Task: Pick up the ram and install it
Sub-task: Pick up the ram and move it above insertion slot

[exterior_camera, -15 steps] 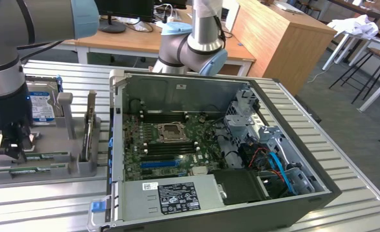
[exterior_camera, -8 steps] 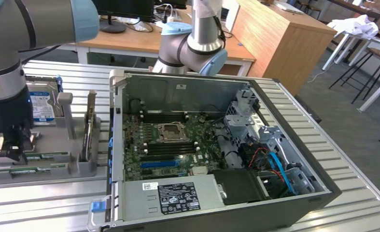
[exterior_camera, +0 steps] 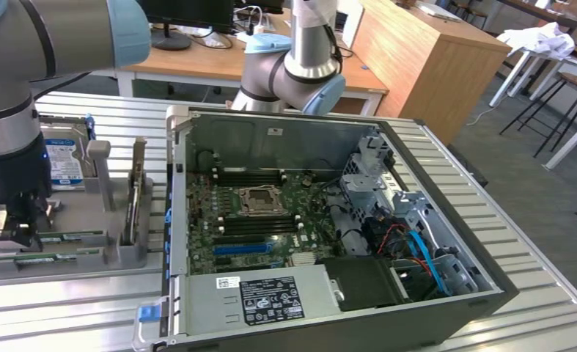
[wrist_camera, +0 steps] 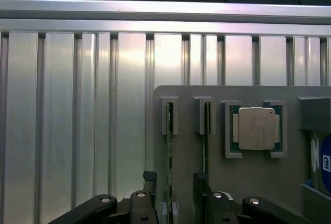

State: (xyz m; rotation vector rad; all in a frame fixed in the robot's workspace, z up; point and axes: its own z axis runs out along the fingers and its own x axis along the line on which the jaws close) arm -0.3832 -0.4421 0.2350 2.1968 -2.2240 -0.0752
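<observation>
Two ram sticks stand on edge in slots of a grey holder tray. One green ram stick lies between my fingers, and a second ram stick stands just beside it. My gripper is open, its black fingers straddling the first stick without touching it. In the exterior view the gripper hangs over the tray's left end, above the ram sticks.
A square silver CPU chip sits in the tray past the sticks, and a blue-labelled hard drive stands at the tray's back. The open computer case with its motherboard lies on the exterior view's right on the ribbed metal table.
</observation>
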